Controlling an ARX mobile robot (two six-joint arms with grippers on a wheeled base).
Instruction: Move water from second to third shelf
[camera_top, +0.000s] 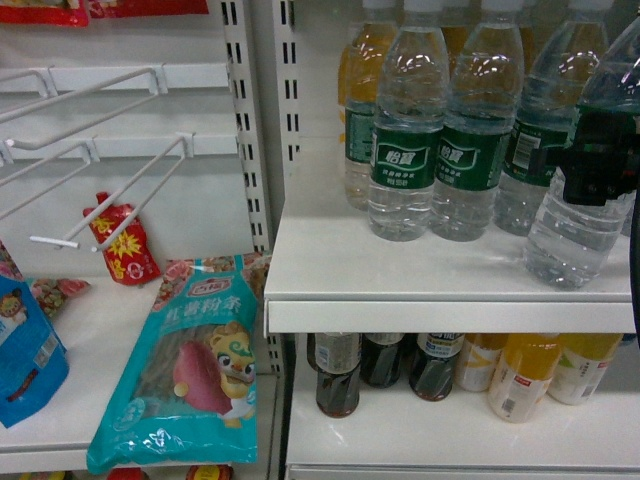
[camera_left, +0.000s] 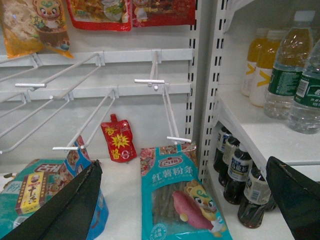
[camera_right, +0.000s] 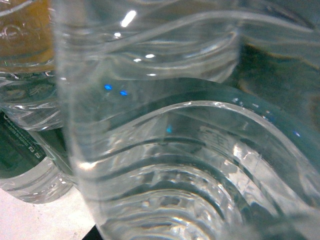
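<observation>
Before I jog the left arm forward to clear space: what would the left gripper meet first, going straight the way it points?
Probably the teal sweet-potato noodle packet lying on the white shelf, between the open left gripper's fingers; beyond it stands the white slotted back panel. Depth is unclear.

Ribbed clear water bottle (camera_right: 165, 150) fills the frame.

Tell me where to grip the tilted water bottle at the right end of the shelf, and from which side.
Grip the tilted water bottle around its labelled middle, where the right gripper already sits, coming from the open front-right of the shelf. Its neighbours crowd its left, and the ribbed clear lower body looks less firm. The jaws seem closed on it, though that is hard to confirm.
</observation>
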